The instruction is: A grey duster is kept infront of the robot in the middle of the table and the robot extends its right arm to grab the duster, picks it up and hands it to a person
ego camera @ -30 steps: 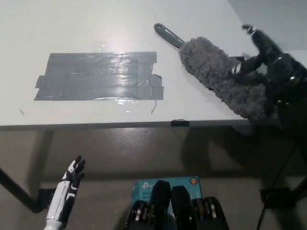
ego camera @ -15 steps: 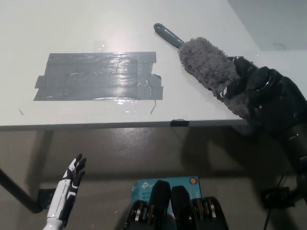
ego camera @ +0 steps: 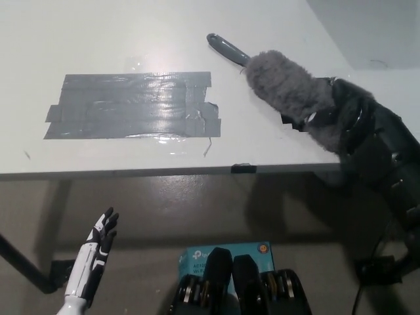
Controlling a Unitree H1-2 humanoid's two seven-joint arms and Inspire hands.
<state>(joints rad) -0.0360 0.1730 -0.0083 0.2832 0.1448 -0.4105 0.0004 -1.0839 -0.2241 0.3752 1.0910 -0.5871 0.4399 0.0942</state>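
spanning most of the view, one white desk point(ego camera: 131, 26) carries one patch of grey tape point(ego camera: 131, 105) and one grey duster point(ego camera: 289, 92), which lies at the desk's right side with its dark handle pointing up-left. over the last second the black right hand point(ego camera: 351, 121) has come down from above onto the duster's fluffy end and now wraps over it; a firm grip is likely but fingers are partly buried, so lifting seems next. one white left hand point(ego camera: 98, 246) rests low left, fingers spread, holding nothing.
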